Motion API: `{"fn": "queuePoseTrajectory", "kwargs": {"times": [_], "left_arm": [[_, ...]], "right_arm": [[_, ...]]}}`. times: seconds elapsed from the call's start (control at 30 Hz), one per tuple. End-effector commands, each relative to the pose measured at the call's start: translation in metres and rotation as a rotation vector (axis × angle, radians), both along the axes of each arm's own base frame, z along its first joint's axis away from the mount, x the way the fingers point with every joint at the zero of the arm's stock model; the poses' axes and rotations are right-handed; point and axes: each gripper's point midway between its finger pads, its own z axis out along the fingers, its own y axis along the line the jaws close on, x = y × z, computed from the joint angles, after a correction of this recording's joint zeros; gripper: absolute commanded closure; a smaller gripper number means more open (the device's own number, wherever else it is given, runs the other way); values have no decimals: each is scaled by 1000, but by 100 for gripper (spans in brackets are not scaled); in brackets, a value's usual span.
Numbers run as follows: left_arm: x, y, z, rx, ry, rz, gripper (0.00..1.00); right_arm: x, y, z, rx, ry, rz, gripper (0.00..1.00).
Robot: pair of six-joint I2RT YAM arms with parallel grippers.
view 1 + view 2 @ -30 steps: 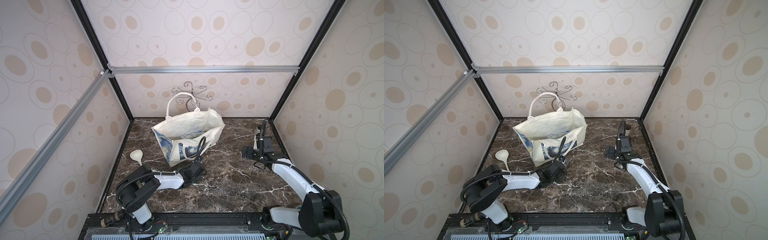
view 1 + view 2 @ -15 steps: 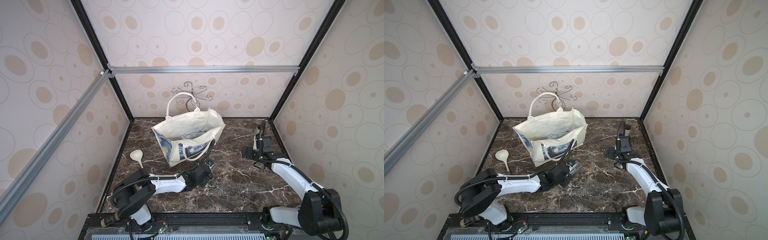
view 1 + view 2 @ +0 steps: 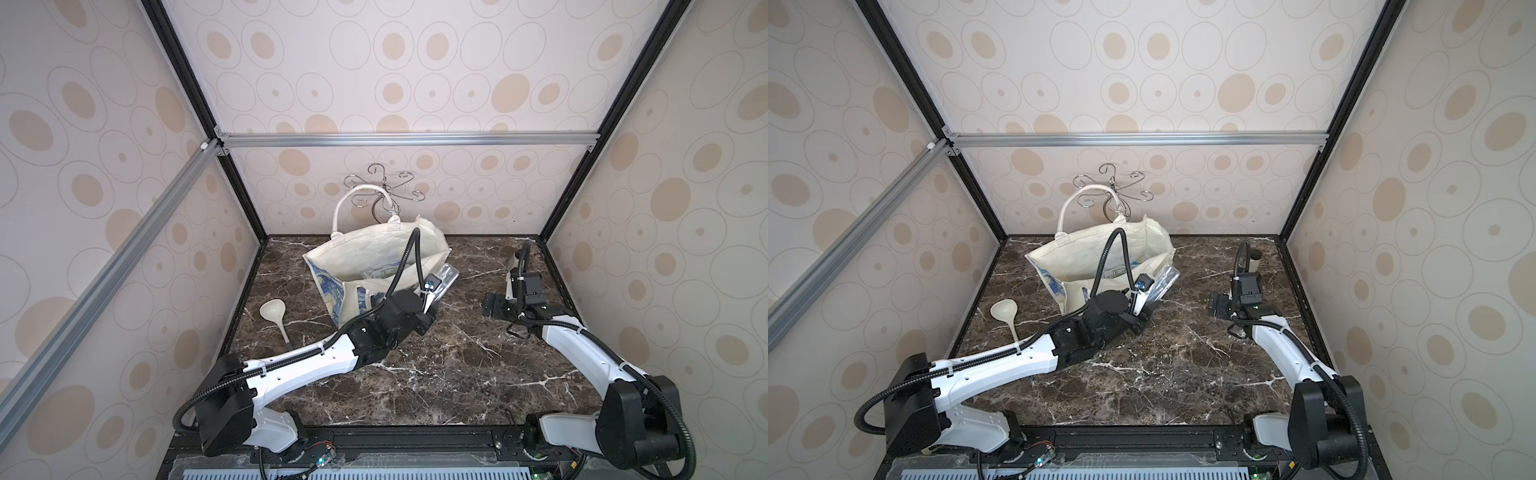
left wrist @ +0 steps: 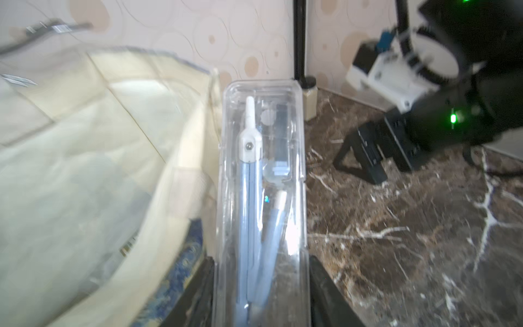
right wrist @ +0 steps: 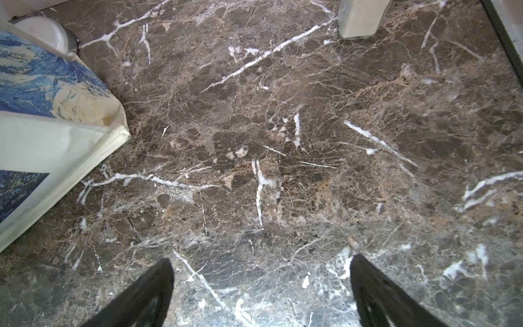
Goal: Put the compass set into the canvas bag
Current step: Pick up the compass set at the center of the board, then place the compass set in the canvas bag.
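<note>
By canvas bag (image 3: 365, 253), left tool (image 3: 434, 297) grips compass set (image 3: 447, 277).

My desk (image 3: 457, 374) is a dark brown marble slab with white veins. On my left side a cream ladle (image 3: 273, 311) lies flat on it, bowl toward the rear, handle toward the front. A silver wire hook stand (image 3: 384, 195) with curled arms stands upright at the rear wall. Near the rear right corner a small cream bottle (image 4: 310, 102) with a dark cap stands upright. The walls (image 3: 415, 83) carry beige circle wallpaper; aluminium rails (image 3: 407, 139) cross them.
</note>
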Motion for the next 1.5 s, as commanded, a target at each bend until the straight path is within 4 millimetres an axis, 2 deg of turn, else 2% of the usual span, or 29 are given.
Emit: {"fn": "queuePoseTrajectory", "kwargs": {"times": [0.0, 0.13, 0.27, 0.4, 0.63, 0.87, 1.03, 1.1, 1.27, 1.47], "left_arm": [[23, 26, 41, 49, -103, 91, 59], [51, 49, 51, 95, -124, 165, 59], [77, 72, 41, 139, -95, 226, 59], [99, 90, 13, 189, -39, 239, 59], [124, 109, -57, 365, 83, 284, 60], [135, 109, -90, 396, 172, 293, 59], [134, 106, -105, 395, 224, 283, 57], [133, 105, -108, 400, 235, 278, 52], [131, 108, -107, 391, 229, 282, 44], [130, 105, -93, 351, 205, 276, 38]], "right_arm": [[0, -2, 3, 3, 4, -7, 1], [-1, -4, 4, -6, -1, -10, 1], [-2, -5, 3, -11, 1, -12, 1], [-1, -4, 2, -13, 6, -12, 1], [-1, -5, -1, -15, 15, -14, 1], [-1, -5, 0, -16, 20, -15, 1], [-2, -6, 1, -20, 26, -15, 1], [-2, -6, 2, -22, 23, -15, 1], [-3, -8, 2, -30, 21, -19, 1], [-2, -6, 1, -22, 26, -15, 1]]}}
